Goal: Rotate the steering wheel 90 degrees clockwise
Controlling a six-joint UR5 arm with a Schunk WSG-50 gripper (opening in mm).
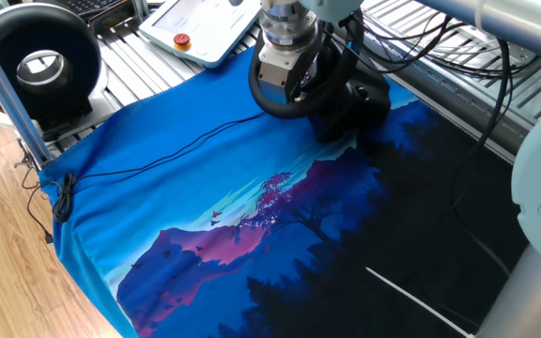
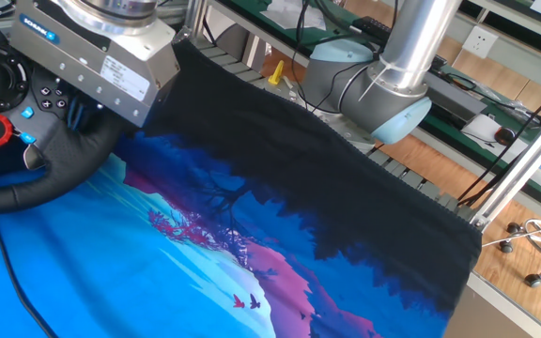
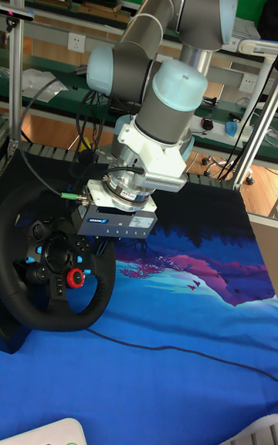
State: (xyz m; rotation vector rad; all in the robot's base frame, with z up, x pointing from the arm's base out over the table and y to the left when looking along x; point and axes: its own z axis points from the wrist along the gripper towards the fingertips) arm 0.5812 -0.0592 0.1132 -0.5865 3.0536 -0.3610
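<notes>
The steering wheel [image 2: 36,183] is black and round, and its hub carries a red knob and small blue buttons. It stands at the far edge of the cloth on a bulky black base [image 1: 357,101]. In the tall fixed view the steering wheel [image 3: 23,314] faces the camera at the left. My gripper [image 2: 81,120] reaches down onto the rim's upper right part, and its dark fingers [image 2: 75,111] straddle the rim and close on it. In one fixed view the gripper [image 1: 280,92] covers the wheel's front, and in the tall view the gripper [image 3: 104,242] meets the rim.
A blue landscape-print cloth [image 1: 205,216] covers the table, with a thin black cable [image 1: 158,155] lying across it. A black ring-shaped device with a silver centre [image 1: 40,66] and a white pendant [image 1: 200,23] sit at the back left. The arm's base [image 2: 374,94] stands behind.
</notes>
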